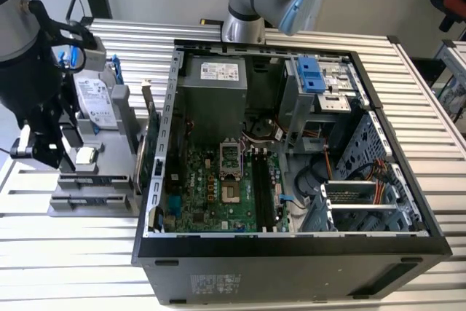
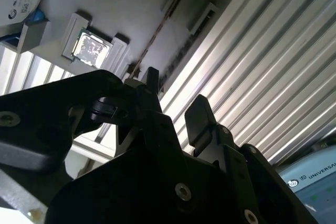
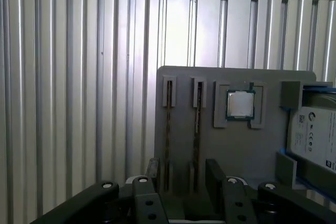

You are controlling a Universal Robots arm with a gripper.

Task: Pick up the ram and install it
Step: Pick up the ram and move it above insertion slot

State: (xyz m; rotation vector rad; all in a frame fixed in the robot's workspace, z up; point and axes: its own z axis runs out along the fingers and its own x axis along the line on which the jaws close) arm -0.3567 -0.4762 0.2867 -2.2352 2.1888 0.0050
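- In the exterior view the arm [image 1: 29,71] is cut off by the picture's edge. It covers part of the hard drive [image 1: 98,103] on the grey holder [image 1: 95,198].
- In the first wrist view the ram [image 3: 198,129] stands edge-on in its slot, so its chips and label cannot be made out.
- There the slots' near ends show between the fingers, and the picture's edge cuts off the hard drive.

The ribbed metal worktop [image 1: 429,107] carries an open computer case [image 1: 291,274] and a grey parts holder [image 3: 236,150], which apparently lies flat just beyond the fingers [image 3: 214,174].
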